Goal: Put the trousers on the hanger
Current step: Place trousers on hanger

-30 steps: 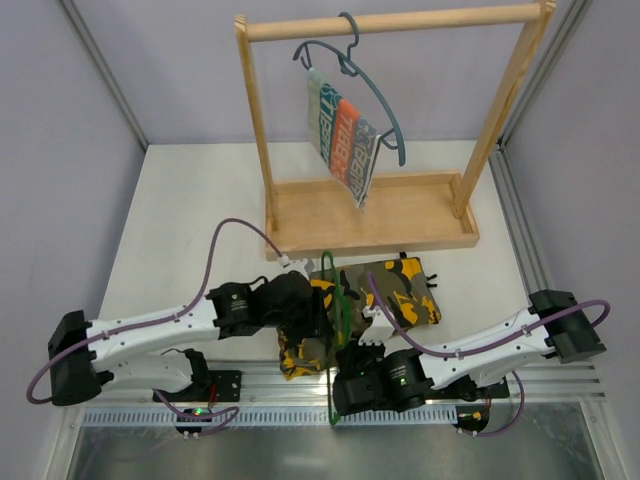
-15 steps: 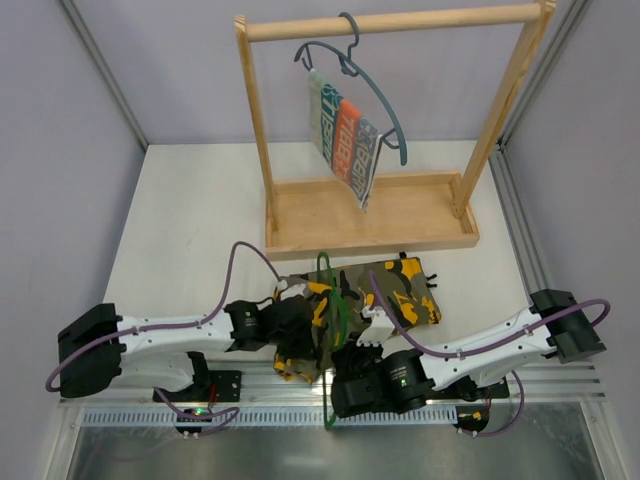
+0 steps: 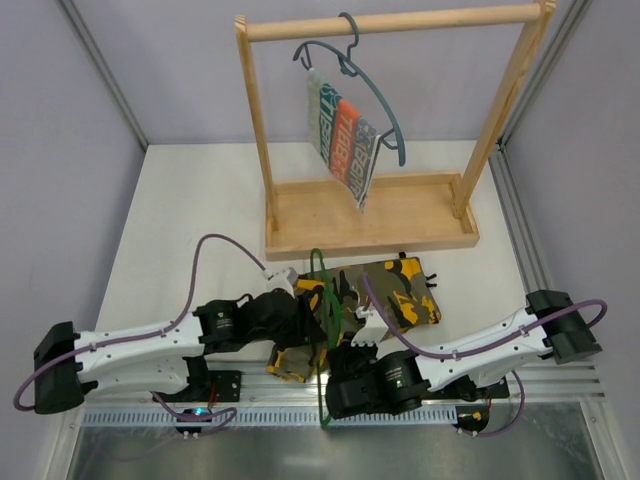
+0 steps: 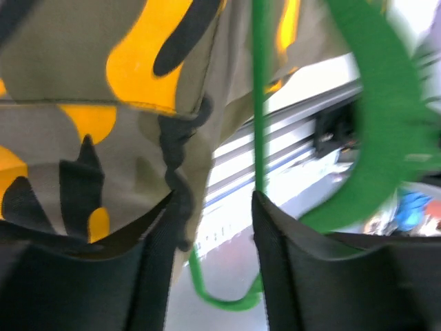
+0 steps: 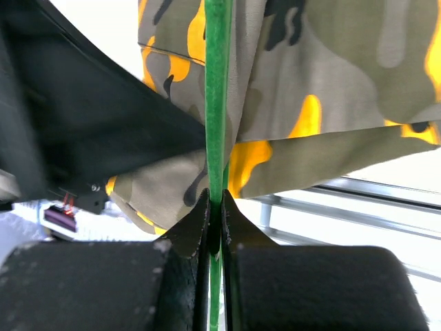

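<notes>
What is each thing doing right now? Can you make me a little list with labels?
Right tool: shut on the thin bright green wire hanger, holding it upright
Left tool: open, next to the soft camouflage trousers, not gripping them
Trousers: cloth on both sides of the green wire, partly lying on the white table
Wooden rack: at the back, carrying a blue-grey hanger with a striped cloth
</notes>
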Controlling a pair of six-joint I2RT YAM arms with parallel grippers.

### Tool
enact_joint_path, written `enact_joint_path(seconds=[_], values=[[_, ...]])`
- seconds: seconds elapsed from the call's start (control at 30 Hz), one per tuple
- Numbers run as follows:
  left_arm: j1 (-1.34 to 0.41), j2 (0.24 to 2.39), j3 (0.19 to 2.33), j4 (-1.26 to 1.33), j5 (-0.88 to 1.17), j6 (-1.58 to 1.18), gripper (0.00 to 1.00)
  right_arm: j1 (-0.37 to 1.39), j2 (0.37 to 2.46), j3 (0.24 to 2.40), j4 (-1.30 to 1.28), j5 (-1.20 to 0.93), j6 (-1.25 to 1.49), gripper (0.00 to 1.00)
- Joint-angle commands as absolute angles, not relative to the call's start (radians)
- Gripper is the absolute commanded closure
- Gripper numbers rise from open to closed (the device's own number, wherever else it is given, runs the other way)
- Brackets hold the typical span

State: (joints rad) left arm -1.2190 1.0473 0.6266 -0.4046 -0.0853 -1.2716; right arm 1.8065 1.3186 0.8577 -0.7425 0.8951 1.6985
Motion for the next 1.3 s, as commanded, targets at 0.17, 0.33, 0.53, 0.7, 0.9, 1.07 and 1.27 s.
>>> enact_joint_path(seconds=[0.17, 0.33, 0.53, 0.7, 0.9, 1.07, 1.27], values=[[-1.186, 0.810, 0.535, -0.281, -0.158, -1.184, 0.45, 1.815, 1.338, 0.919, -0.604, 0.965, 1.614, 0.87], [-1.187, 0.819, 0.529, -0.212, -0.109, -1.147, 0.42, 1.813, 1.373, 0.948, -0.632, 0.966, 1.605, 0.91], [-1.187, 0.842, 0.509, -0.118, -0.072, -1.121, 0.42, 1.815, 1.405, 0.994, -0.658, 0.968, 1.594, 0.91], [-1.189, 0.874, 0.485, -0.071, -0.055, -1.126, 0.41, 1.815, 1.407, 0.992, -0.664, 0.973, 1.600, 0.92], [-1.187, 0.888, 0.471, -0.003, -0.040, -1.103, 0.40, 1.812, 1.413, 0.997, -0.666, 0.977, 1.598, 0.94], [-1.189, 0.877, 0.466, 0.028, -0.040, -1.081, 0.40, 1.812, 1.405, 0.983, -0.672, 0.983, 1.620, 0.96], [-1.189, 0.851, 0.433, 0.054, -0.034, -1.078, 0.40, 1.810, 1.382, 0.947, -0.673, 0.986, 1.651, 0.96]])
